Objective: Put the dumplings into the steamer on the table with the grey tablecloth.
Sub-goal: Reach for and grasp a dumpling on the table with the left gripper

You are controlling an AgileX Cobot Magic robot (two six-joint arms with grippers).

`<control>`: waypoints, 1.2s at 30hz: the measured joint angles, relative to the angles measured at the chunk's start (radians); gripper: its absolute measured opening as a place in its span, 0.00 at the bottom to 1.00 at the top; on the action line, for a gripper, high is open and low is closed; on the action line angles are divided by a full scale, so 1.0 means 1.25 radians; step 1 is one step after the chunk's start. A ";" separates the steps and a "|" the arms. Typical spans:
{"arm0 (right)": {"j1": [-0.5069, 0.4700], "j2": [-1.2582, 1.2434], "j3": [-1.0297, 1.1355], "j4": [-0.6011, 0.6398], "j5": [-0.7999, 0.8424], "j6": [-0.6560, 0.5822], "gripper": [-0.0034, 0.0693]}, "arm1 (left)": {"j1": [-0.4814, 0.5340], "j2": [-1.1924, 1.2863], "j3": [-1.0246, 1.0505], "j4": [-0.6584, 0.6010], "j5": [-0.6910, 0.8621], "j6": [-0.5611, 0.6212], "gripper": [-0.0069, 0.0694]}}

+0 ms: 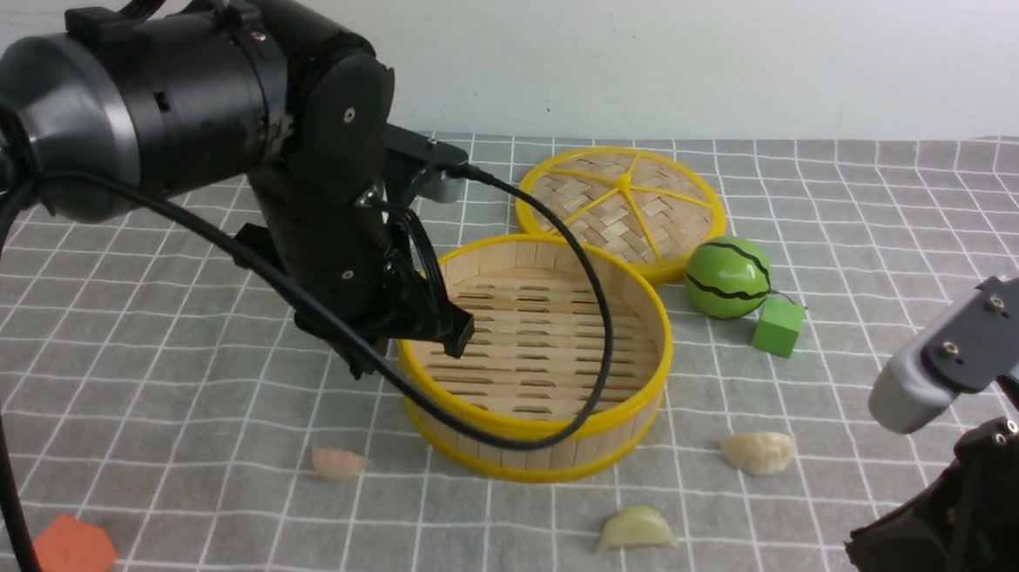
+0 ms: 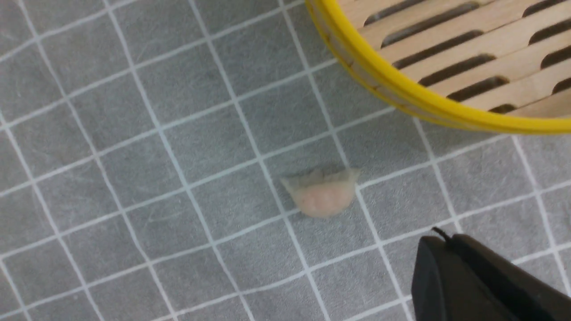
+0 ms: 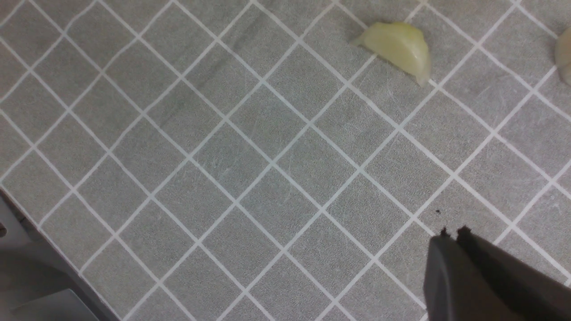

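- Surface [image 1: 224, 410]: grey checked cloth.
- Pinkish dumpling [image 2: 323, 196]: on the cloth, below left claw [image 2: 441, 236], apparently offset to its left; long axis roughly left-right.
- Left claw: closed, empty; nearer arm.
- Right claw [image 3: 455, 234]: narrow, nothing held.

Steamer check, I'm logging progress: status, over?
Left gripper shut, empty. Steamer open, no dumplings inside visible. Lid behind it, not covering.
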 joint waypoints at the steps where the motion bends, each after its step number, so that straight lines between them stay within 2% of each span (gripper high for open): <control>1: 0.000 0.000 0.000 0.000 0.000 0.000 0.07 | 0.006 0.000 0.008 -0.004 0.005 0.004 0.07; 5: 0.000 0.000 0.000 0.000 0.000 0.000 0.08 | 0.054 0.016 0.070 -0.055 -0.007 0.066 0.09; 7: 0.000 0.000 0.000 0.000 0.000 0.000 0.08 | 0.079 0.030 0.101 -0.074 -0.031 0.120 0.14; 9: 0.000 0.000 0.000 0.000 0.000 0.000 0.09 | 0.096 0.042 0.120 -0.078 -0.067 0.200 0.23; 12: 0.000 0.000 0.000 0.000 0.000 0.000 0.09 | 0.101 0.056 0.127 -0.094 -0.127 0.336 0.43; 16: 0.000 0.000 0.000 0.000 0.000 0.000 0.10 | 0.100 0.089 0.127 -0.125 -0.186 0.447 0.67; 18: 0.000 0.000 0.000 0.000 0.000 0.000 0.10 | 0.100 0.110 0.127 -0.128 -0.192 0.468 0.75; 21: 0.000 0.000 0.000 0.000 0.000 0.000 0.10 | 0.100 0.147 0.127 -0.128 -0.194 0.480 0.79; 24: 0.000 0.000 0.000 0.000 0.000 0.000 0.10 | 0.100 0.172 0.127 -0.127 -0.194 0.479 0.78; 26: 0.000 0.000 0.000 0.000 0.000 0.000 0.11 | 0.100 0.180 0.127 -0.120 -0.196 0.469 0.72; 29: 0.000 0.000 0.000 0.000 0.000 0.000 0.11 | 0.101 0.180 0.127 -0.108 -0.200 0.432 0.57; 30: 0.000 0.000 0.000 0.000 0.000 0.000 0.11 | 0.101 0.180 0.127 -0.108 -0.200 0.426 0.55; 32: 0.000 0.000 0.000 0.000 0.000 0.000 0.12 | 0.101 0.176 0.126 -0.096 -0.205 0.384 0.39; 34: 0.000 0.000 0.000 0.000 0.000 0.000 0.12 | 0.100 0.174 0.125 -0.089 -0.209 0.362 0.35; 36: 0.000 0.000 0.000 0.000 0.000 0.000 0.12 | 0.100 0.174 0.122 -0.076 -0.206 0.330 0.35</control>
